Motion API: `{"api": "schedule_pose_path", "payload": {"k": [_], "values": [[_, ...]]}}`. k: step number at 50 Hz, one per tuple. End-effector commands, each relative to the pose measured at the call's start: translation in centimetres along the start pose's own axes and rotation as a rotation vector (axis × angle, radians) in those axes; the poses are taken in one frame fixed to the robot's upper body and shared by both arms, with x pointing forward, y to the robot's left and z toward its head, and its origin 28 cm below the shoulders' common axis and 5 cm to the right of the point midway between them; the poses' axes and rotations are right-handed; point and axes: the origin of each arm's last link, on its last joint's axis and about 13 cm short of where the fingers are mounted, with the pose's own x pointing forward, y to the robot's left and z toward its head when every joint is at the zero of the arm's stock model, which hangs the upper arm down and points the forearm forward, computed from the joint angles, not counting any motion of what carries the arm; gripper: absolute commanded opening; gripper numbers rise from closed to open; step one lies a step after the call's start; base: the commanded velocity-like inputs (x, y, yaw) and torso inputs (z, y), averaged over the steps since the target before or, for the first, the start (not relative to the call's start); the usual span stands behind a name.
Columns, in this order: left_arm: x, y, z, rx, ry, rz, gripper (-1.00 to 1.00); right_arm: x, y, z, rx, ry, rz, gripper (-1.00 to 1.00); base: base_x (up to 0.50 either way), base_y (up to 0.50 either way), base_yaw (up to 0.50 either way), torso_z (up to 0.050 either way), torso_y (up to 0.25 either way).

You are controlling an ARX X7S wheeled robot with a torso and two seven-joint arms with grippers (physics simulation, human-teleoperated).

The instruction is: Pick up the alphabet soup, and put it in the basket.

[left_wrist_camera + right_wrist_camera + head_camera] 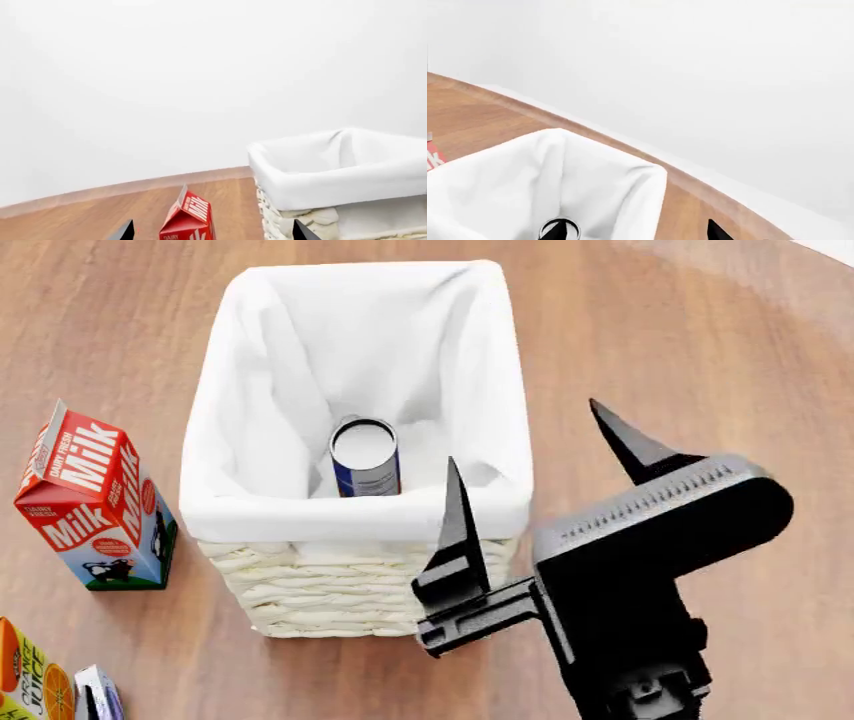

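The alphabet soup (363, 455), a blue-labelled can with a pale top, stands upright inside the basket (220, 495), a cream wicker one with a white cloth lining. My right gripper (547, 480) hovers above the basket's near right corner, open and holding nothing. In the right wrist view one fingertip (560, 231) overlaps the can's rim (576, 227), and the lining of the basket (620, 190) fills the lower left. My left gripper (213, 234) is open and empty, with the basket (333, 175) ahead on one side. Only a fingertip of it shows in the head view, at the bottom left edge.
A red milk carton (94, 505) stands on the wooden floor left of the basket, also ahead of the left gripper as the milk carton (190, 220). An orange juice carton (27, 680) and a small carton (96, 692) sit at the near left. A white wall (200, 75) rises behind.
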Motion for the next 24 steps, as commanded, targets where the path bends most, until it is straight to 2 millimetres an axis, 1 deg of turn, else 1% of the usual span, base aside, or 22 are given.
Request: {"api": "schedule_pose_path", "payload": {"k": [1,3,6,7,9,12,14,17,19,24], "values": [[0.0,0.7,0.6,0.009,-0.030,0.039,1.00,-7.0,0.9,-2.4,0.031,-0.158,-0.161,1.00,0.00,0.00,0.00,0.000,0.000],[0.0,0.7,0.6,0.020,-0.042,0.039,1.00,-7.6,1.0,-3.8,0.055,-0.163,-0.190,1.00,0.00,0.00,0.00,0.000,0.000],[0.0,0.7,0.7,0.026,-0.053,0.041,1.00,-7.9,1.3,-5.1,0.074,-0.156,-0.197,1.00,0.00,0.00,0.00,0.000,0.000],[-0.1,0.7,0.8,0.026,-0.059,0.042,1.00,-7.9,1.3,-5.7,0.069,-0.156,-0.238,1.00,0.00,0.00,0.00,0.000,0.000],[-0.1,0.7,0.8,0.027,-0.062,0.040,1.00,-8.0,1.4,-6.2,0.084,-0.146,-0.229,1.00,0.00,0.00,0.00,0.000,0.000],[-0.2,0.7,1.0,0.028,-0.077,0.036,1.00,-8.1,1.6,-6.9,0.116,-0.158,-0.267,1.00,0.00,0.00,0.00,0.000,0.000],[-0.3,0.8,1.1,0.030,-0.089,0.038,1.00,-8.3,1.7,-7.1,0.105,-0.174,-0.281,1.00,0.00,0.00,0.00,0.000,0.000],[-0.4,0.9,1.2,0.034,-0.110,0.047,1.00,-9.3,1.9,-6.8,0.130,-0.247,-0.288,1.00,0.00,0.00,0.00,0.000,0.000],[-0.5,1.0,1.3,0.036,-0.122,0.056,1.00,-9.9,2.0,-6.8,0.108,-0.283,-0.311,1.00,0.00,0.00,0.00,0.000,0.000],[-0.6,1.2,1.5,0.049,-0.149,0.084,1.00,-10.9,2.4,-6.7,0.107,-0.343,-0.338,1.00,0.00,0.00,0.00,0.000,0.000]]}}
